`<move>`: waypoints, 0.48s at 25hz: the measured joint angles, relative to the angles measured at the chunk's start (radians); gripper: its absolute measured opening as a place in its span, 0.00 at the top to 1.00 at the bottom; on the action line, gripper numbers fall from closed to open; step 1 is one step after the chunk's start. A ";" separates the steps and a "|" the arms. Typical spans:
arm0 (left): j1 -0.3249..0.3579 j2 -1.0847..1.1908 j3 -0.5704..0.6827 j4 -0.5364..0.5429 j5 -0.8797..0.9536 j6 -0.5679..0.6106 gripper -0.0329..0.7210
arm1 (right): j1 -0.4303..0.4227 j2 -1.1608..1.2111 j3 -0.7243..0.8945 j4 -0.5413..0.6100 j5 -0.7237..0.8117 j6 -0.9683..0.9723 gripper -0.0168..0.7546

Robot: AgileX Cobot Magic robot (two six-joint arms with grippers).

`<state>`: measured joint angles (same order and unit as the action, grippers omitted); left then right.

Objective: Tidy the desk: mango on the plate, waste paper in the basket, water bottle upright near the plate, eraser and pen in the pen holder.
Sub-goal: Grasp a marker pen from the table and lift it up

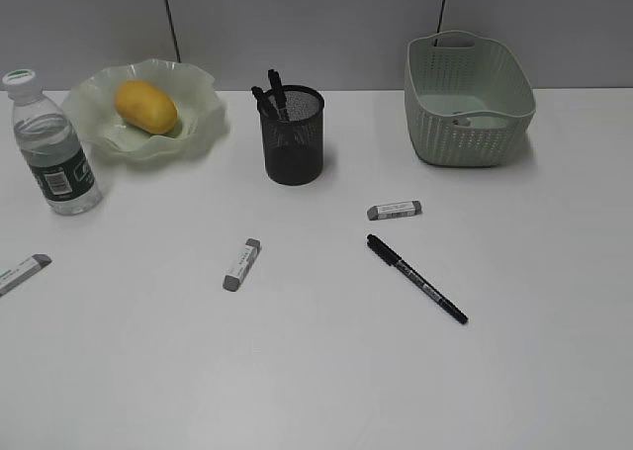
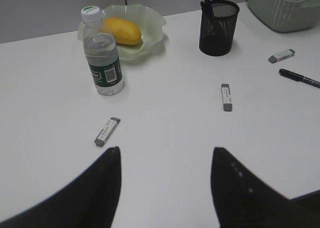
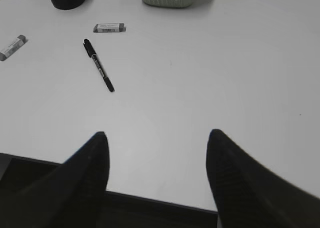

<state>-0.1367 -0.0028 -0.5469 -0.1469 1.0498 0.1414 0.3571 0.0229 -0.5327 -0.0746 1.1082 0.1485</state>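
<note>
The mango (image 1: 145, 106) lies on the wavy green plate (image 1: 203, 124). The water bottle (image 1: 51, 148) stands upright left of the plate. The black mesh pen holder (image 1: 292, 138) holds black pens. Three erasers lie on the desk: one at the left edge (image 1: 22, 273), one in the middle (image 1: 242, 264), one right of the middle (image 1: 395, 210). A black pen (image 1: 415, 278) lies near it. The green basket (image 1: 468, 99) holds a whitish scrap, perhaps the waste paper (image 1: 461, 121). My left gripper (image 2: 165, 153) is open above the desk. My right gripper (image 3: 157, 138) is open at the desk's front edge.
The desk's near edge (image 3: 150, 195) shows below my right gripper. A grey panelled wall stands behind the desk. The left wrist view also shows the bottle (image 2: 102, 62), the mango (image 2: 121, 30), the pen holder (image 2: 217, 30) and the nearest eraser (image 2: 107, 131).
</note>
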 joint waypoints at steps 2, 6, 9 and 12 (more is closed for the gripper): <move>0.000 0.000 0.002 -0.002 0.000 -0.003 0.37 | 0.000 0.003 0.000 0.001 -0.001 -0.005 0.34; 0.000 -0.002 0.002 -0.006 0.001 -0.003 0.37 | 0.000 0.083 -0.015 0.004 -0.008 -0.036 0.34; 0.000 -0.004 0.003 -0.006 0.002 -0.003 0.38 | 0.000 0.200 -0.030 0.004 -0.063 -0.060 0.34; 0.000 -0.004 0.005 -0.008 0.003 -0.003 0.42 | 0.000 0.349 -0.039 0.004 -0.161 -0.072 0.34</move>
<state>-0.1367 -0.0063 -0.5421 -0.1552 1.0532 0.1384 0.3571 0.3723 -0.5713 -0.0703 0.9471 0.0762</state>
